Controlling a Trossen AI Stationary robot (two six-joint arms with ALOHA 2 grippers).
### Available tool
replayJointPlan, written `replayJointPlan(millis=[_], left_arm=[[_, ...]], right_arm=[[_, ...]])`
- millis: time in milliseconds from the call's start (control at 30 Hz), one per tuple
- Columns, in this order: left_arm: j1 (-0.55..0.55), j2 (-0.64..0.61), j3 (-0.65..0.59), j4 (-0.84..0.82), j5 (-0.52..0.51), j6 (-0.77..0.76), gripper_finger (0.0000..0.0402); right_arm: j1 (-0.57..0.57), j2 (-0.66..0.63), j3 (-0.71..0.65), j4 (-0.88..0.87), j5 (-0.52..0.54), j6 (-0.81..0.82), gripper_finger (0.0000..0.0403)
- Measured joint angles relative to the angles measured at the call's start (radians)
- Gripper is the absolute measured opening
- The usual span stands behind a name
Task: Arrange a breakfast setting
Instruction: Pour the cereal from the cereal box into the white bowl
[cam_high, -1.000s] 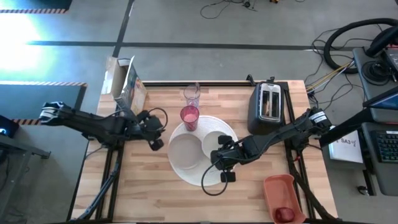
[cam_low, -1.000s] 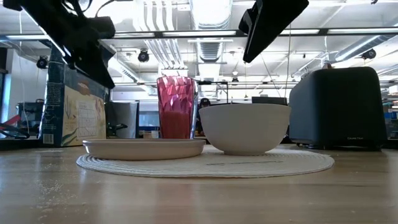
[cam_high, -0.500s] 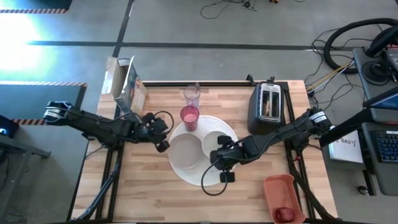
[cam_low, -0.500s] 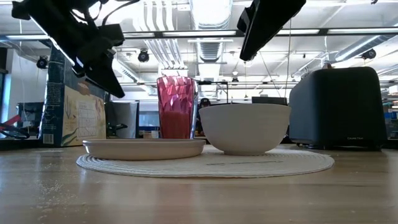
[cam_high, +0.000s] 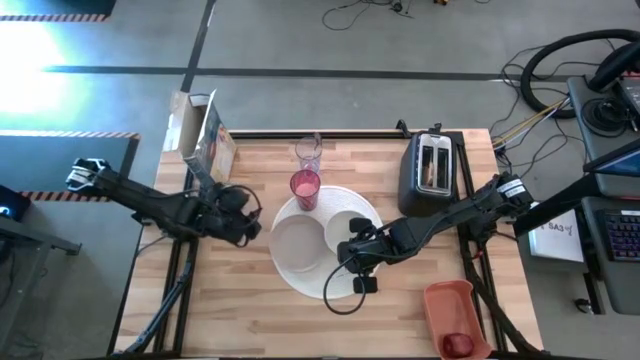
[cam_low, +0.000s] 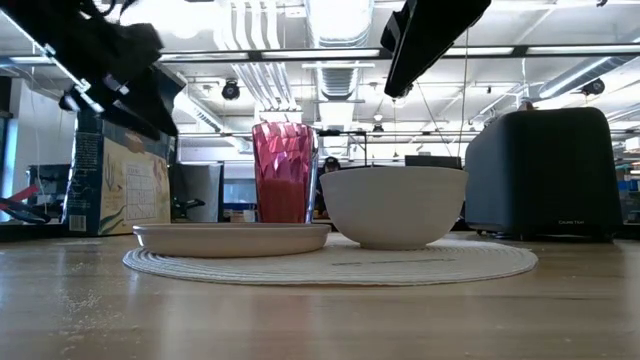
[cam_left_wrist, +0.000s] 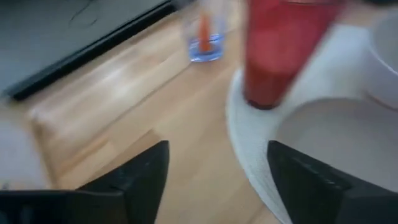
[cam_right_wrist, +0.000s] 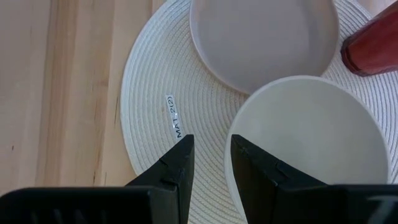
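High view: we see the smaller pale plate (cam_high: 296, 243), small white bowl (cam_high: 345, 231) and pink tumbler (cam_high: 305, 187) on the round woven mat (cam_high: 310, 280); clear glass (cam_high: 308, 152) behind; fruit (cam_high: 457, 344) left in the tray (cam_high: 442, 300).

Low view: table front is bare, toaster (cam_low: 545, 170) crowds one side.

Left wrist: left gripper (cam_left_wrist: 214, 180) wide, empty, beside mat.

Right wrist: right gripper (cam_right_wrist: 210, 165) narrow, empty, over bowl rim.

Woven white mat (cam_right_wrist: 149, 118) on pale wood-plank table (cam_high: 250, 310); matt bowl (cam_low: 392, 205), faceted translucent pink tumbler (cam_low: 284, 172).
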Motion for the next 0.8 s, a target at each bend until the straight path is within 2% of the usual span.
replayJointPlan(millis=[167,433,567,800], left_arm=[[0.003,-0.018,0.004,-0.199,-0.003,-0.284,0.0284],[0.003,0.0,0.111,-0.558,-0.011,-0.518,0.0281],[0.003,-0.01,0.115,-0.651,0.031,-0.652,0.0281],[0.004,-0.012,0.138,-0.749,0.014,-0.773,0.0281]], right_arm=[[0.0,0.0,0.0,0.003,0.0,0.0,0.0095],[0.0,0.0,0.0,0.009,0.0,0.0,0.0095],[0.0,0.0,0.0,0.016,0.0,0.0,0.0095],[0.0,0.0,0.0,0.019,0.0,0.0,0.0095]])
